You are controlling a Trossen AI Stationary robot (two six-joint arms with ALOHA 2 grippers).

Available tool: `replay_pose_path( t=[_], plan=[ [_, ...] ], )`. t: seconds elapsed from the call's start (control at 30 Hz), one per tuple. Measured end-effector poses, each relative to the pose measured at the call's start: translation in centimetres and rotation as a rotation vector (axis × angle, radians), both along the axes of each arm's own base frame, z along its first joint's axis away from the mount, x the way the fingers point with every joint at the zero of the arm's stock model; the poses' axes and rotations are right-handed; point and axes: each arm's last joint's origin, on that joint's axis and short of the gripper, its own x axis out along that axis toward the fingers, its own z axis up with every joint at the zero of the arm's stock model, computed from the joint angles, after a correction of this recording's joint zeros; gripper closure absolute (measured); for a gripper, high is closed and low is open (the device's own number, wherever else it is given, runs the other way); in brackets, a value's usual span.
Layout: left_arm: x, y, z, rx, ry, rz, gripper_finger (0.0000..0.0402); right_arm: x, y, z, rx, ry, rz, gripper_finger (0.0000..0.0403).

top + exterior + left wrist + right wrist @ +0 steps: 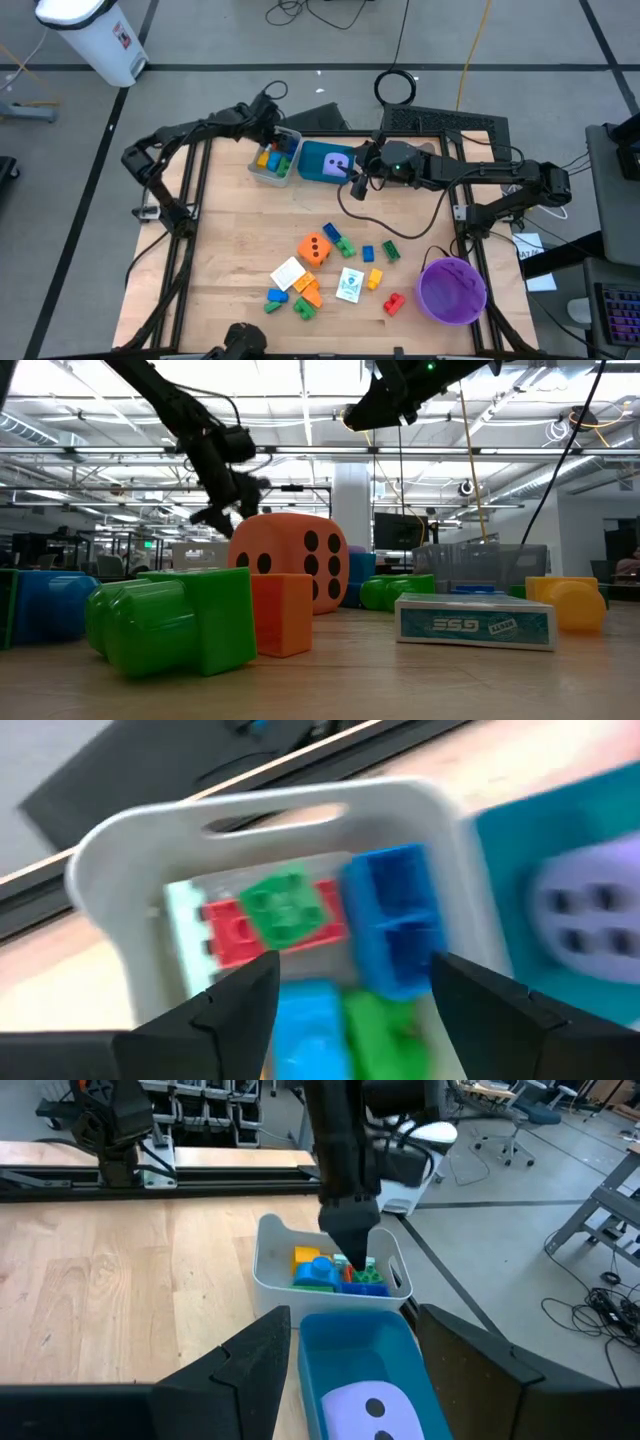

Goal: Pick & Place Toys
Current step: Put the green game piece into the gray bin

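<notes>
A grey tray (272, 165) at the table's far side holds several bricks (290, 910) in red, green, blue and yellow. My left gripper (345, 995) hangs open just above them, pointing steeply down, with nothing between its fingers. Beside it, a teal tray (318, 160) holds the purple die (365, 1410). My right gripper (345, 1350) stands open above that tray's right end, holding nothing. In the table's middle lie the orange die (316, 248), two white cards (288, 272) and several loose bricks (340, 243).
A round purple bowl (452, 290) stands at the near right corner. A black cable (395, 225) loops across the table below the right arm. Bare wood lies on the table's left half (235, 235) between the trays and the loose toys.
</notes>
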Motion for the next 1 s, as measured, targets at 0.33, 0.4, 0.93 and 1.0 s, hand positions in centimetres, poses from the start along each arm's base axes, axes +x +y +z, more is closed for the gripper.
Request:
replay_pose_path(
  t=[0.33,0.4,0.93,1.0],
  plan=[
    [-1.7,-4.0,6.6,-0.015,-0.24,-0.23,0.0147,0.1,0.2,0.1,0.098,-0.059,-0.025,0.0193],
    [-1.7,-5.3,7.6,-0.014,-0.271,-0.294,0.0147,0.1,0.4,0.1,0.152,-0.084,-0.037,0.0193],
    [2.6,-18.2,9.5,-0.033,-0.28,-0.737,0.0147,0.3,5.7,-0.7,0.482,-0.091,0.033,0.0193],
    [3.1,-20.2,9.5,-0.018,-0.27,-0.75,0.0147,-0.1,6.9,-1.4,0.471,0.007,0.055,0.0193]
  ],
)
